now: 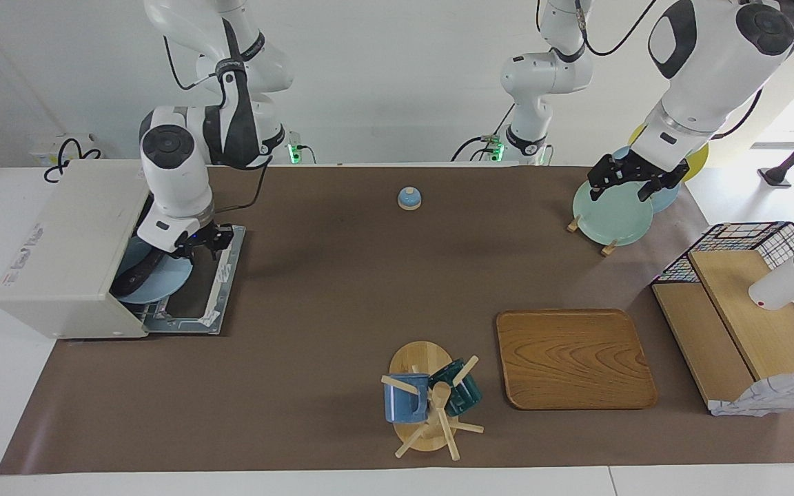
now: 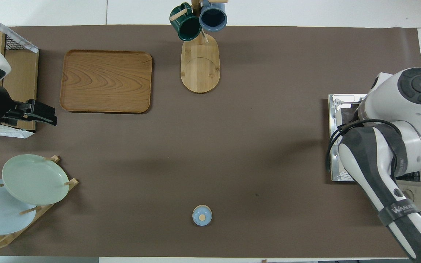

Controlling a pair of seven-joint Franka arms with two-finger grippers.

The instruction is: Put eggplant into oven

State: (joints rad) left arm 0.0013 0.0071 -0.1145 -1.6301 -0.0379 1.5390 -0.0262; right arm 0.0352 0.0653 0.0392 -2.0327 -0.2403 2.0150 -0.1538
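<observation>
The right pincer hung over the oven's lowered door, nothing in its grip, and how far its fingers stood apart could not be told. Just beside it, inside the mouth of the oven, a dark eggplant lay on a pale blue plate. Well away, the left pincer waited wide open and empty near the green plate in the rack.
</observation>
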